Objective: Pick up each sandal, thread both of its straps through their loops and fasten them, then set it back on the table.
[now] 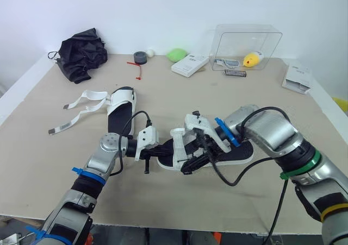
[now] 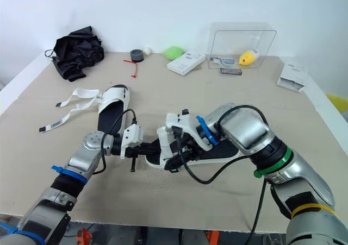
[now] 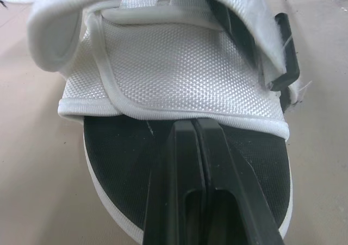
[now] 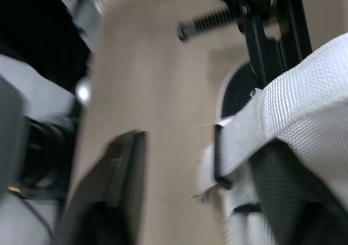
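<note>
2 sandals are on the table. The near sandal sits at the front middle between the 2 grippers, and the far sandal lies to the left behind it, with its 2 loose straps spread flat on the table. The left gripper has its 2 fingers pressed together over the near sandal's black footbed, tips touching the edge of the white mesh flap. The right gripper is at that sandal's white upper, its 2 fingers standing apart beside a strap. At the back are 1 black cloth, 1 clear box and 2 white boxes
</note>
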Motion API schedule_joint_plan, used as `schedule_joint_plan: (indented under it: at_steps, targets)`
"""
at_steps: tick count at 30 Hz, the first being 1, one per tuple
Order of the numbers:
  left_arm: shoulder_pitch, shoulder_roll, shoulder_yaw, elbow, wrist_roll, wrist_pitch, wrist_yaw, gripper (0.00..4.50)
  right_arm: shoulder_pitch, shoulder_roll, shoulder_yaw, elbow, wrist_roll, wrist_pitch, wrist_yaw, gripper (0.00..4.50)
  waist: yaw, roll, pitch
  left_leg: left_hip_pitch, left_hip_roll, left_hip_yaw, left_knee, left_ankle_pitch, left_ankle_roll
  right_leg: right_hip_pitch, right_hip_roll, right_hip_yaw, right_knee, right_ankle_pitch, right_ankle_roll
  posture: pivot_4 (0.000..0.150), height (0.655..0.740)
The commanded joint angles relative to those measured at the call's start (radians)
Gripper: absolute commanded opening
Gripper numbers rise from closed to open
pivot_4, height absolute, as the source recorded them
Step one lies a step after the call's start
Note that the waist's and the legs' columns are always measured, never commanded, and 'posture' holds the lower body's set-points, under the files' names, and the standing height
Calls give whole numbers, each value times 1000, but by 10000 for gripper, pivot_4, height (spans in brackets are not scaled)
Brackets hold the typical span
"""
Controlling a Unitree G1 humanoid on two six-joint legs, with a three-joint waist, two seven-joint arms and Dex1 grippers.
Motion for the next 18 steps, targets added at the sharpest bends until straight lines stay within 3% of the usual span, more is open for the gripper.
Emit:
schedule_joint_plan:
  at_steps: [1,8,14,18]
  targets:
    - [51,8,-79,97,71,45,-13,0,34,-66,-190,-87,152,65,47,40492,2,0,0,0,0,0,0,0,0,0,0,0,0,0,0,1500,7400]
    - [41,7,-81,114,75,34,-22,0,205,-135,-365,-315,323,187,-73,40492,2,0,0,0,1,0,0,0,0,1,1,0,0,0,0,1500,7400]
    - [29,2,-84,129,77,26,-28,0,343,-59,-328,-376,233,245,-372,40492,1,0,0,1,1,2,1,0,0,1,0,1,0,-3,5,1500,7400]
    - [24,-2,-86,139,79,20,-32,0,396,-58,-322,-397,204,245,-462,40492,2,0,0,0,0,2,2,1,-1,1,1,2,0,-2,6,1500,7400]
